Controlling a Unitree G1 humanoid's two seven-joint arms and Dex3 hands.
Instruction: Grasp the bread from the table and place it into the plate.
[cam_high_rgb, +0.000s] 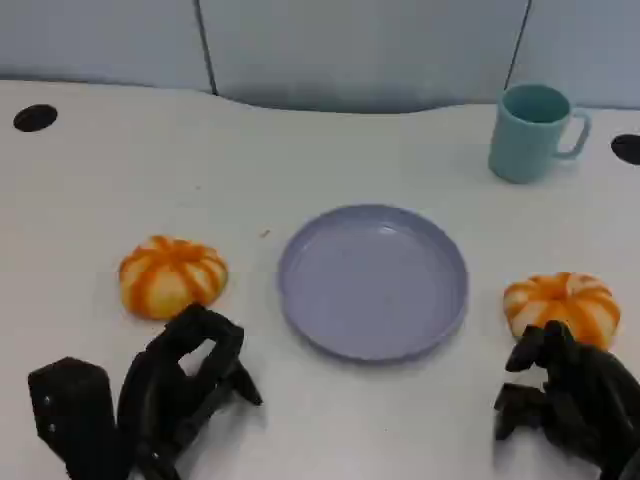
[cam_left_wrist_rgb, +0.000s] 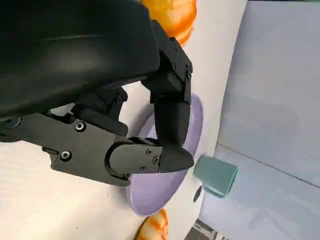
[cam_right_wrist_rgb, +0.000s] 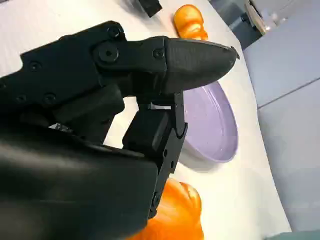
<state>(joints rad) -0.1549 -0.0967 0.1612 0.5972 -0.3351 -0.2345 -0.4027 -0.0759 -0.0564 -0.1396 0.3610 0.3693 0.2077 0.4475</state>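
Note:
Two orange-and-white pumpkin-shaped breads lie on the white table, either side of an empty lilac plate (cam_high_rgb: 373, 280). The left bread (cam_high_rgb: 172, 275) sits just beyond my left hand (cam_high_rgb: 185, 385), which holds nothing, its fingers nearly together and bent. The right bread (cam_high_rgb: 562, 307) lies right ahead of my right hand (cam_high_rgb: 565, 395), whose fingertips reach its near edge without gripping it. In the right wrist view that bread (cam_right_wrist_rgb: 175, 215) sits under my right hand (cam_right_wrist_rgb: 100, 125), with the plate (cam_right_wrist_rgb: 210, 125) beyond. In the left wrist view my left hand (cam_left_wrist_rgb: 100, 75) points toward the plate (cam_left_wrist_rgb: 195, 120).
A teal mug (cam_high_rgb: 530, 130) stands at the back right, behind the plate. Two dark round holes (cam_high_rgb: 35, 118) mark the table's far corners. A grey wall runs along the table's back edge.

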